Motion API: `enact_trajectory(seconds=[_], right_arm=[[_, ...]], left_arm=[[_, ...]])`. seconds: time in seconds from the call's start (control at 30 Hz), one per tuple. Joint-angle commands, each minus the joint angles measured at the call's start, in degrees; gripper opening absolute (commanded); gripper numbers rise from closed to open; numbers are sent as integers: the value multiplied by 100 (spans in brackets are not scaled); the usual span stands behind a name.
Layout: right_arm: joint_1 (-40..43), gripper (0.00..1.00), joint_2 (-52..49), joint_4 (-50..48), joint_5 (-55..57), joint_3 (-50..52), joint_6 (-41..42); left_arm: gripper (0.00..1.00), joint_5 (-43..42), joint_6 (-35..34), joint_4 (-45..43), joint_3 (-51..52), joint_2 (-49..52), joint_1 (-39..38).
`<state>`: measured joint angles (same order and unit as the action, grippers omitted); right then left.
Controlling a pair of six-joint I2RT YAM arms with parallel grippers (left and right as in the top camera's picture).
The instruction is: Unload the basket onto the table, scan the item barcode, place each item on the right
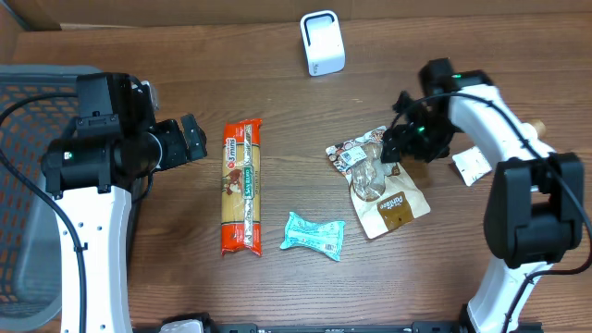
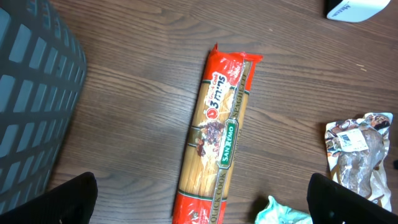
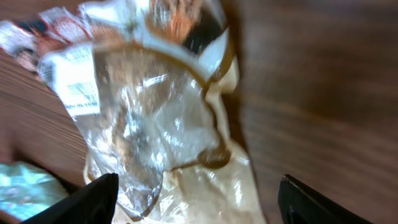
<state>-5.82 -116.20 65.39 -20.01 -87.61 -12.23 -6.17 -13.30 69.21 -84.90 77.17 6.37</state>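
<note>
Three packets on a wooden table [image 1: 277, 102]. Nearest, a teal packet [image 1: 313, 234], with a long pasta packet [image 1: 242, 187] just left of it. Farther right, a clear snack bag [image 1: 375, 180] under the right gripper [image 3: 199, 199], fingers spread, grasping nothing. Near the pasta packet, the left gripper [image 2: 208, 202], likewise released. Farthest back, a white scanner [image 1: 322, 43].

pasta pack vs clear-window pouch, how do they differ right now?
Shape: the pasta pack is long, narrow and straight; the clear-window pouch is shorter, wider and crumpled.
Look: the pasta pack has red ends; the pouch is tan with a clear front.
Position: the right gripper is over the pouch; the pasta pack lies untouched.
Both lie on the table.
</note>
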Motion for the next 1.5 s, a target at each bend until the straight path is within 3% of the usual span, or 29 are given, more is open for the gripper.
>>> enact_trajectory(seconds=[0.0,0.33,0.73,1.07,1.47], right_arm=[[227,86,109,-216,-1204,90,-990],[365,87,-291,-863,-1486,302,-1515],[365,86,-1099,-898,-2223,304,-1681],[234,80,-1475,-855,-3062,857,-1853],[101,13,-1475,-918,-3047,1163,-1912]], left_arm=[[100,39,90,-7,-107,42,-2],[100,39,90,-7,-107,42,-2],[100,39,90,-9,-107,42,-2],[99,39,90,-9,-107,42,-2],[100,39,90,-7,-107,44,-2]])
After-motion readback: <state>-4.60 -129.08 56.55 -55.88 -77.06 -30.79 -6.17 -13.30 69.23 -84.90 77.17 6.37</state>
